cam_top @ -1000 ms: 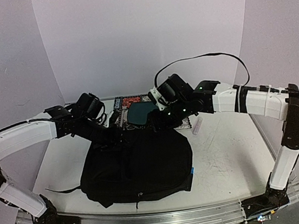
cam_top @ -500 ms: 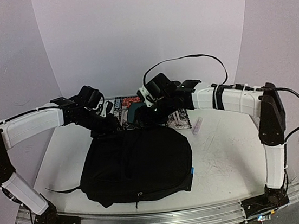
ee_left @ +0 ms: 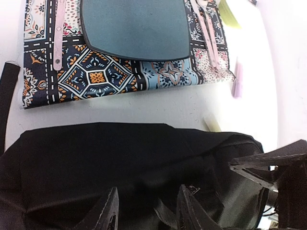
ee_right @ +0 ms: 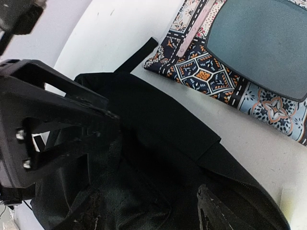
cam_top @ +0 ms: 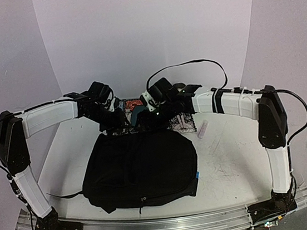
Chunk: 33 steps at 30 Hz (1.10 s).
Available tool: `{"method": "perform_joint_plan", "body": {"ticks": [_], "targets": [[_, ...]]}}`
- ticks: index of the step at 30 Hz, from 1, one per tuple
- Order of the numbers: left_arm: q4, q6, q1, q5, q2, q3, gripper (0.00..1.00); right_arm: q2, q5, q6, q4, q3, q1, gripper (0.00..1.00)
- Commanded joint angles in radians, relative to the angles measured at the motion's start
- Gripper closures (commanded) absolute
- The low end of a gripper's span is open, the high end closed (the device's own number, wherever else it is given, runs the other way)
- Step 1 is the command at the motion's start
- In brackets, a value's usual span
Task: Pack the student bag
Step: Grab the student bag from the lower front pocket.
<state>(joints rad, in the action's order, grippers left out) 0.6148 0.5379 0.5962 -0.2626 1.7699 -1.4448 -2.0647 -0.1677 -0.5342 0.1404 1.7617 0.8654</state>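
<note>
From above, the bag [cam_top: 140,170] lies flat mid-table [cam_top: 232,161], unmoved since a second ago. Both arms have reached farther back, elbows raised. The left gripper [cam_top: 120,123] and right gripper [cam_top: 145,117] meet at the bag's far edge and now hide more of the teal pad [cam_top: 137,116] on the patterned cloth [cam_top: 132,103]. A pale tube [cam_top: 202,129] lies to the right.

Left wrist: fingers [ee_left: 111,211] apart over black fabric, clamping nothing visible.

Right wrist: fingers [ee_right: 211,208] spread wide above the bag's mesh, the left gripper just beside.
</note>
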Motion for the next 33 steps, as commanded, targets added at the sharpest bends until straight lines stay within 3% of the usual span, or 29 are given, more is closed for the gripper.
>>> {"method": "perform_joint_plan", "body": {"ticks": [1,5,17,26,33], "targets": [[-0.035,0.024,-0.013,-0.037,0.04,-0.04,0.58,0.018,-0.03,-0.018,-0.026,-0.016,-0.013,0.35],[-0.059,0.039,-0.013,-0.085,0.049,-0.033,0.6,0.014,-0.034,-0.019,-0.031,-0.019,-0.014,0.36],[-0.15,0.1,-0.012,-0.21,0.019,0.048,0.83,-0.018,-0.077,-0.037,-0.05,-0.012,-0.023,0.38],[-0.155,0.112,-0.012,-0.182,-0.019,0.098,0.83,-0.024,-0.093,-0.047,-0.063,-0.024,-0.022,0.39],[-0.163,0.12,-0.012,-0.19,-0.058,0.089,1.0,-0.031,-0.14,-0.053,-0.08,-0.026,-0.023,0.44]]}}
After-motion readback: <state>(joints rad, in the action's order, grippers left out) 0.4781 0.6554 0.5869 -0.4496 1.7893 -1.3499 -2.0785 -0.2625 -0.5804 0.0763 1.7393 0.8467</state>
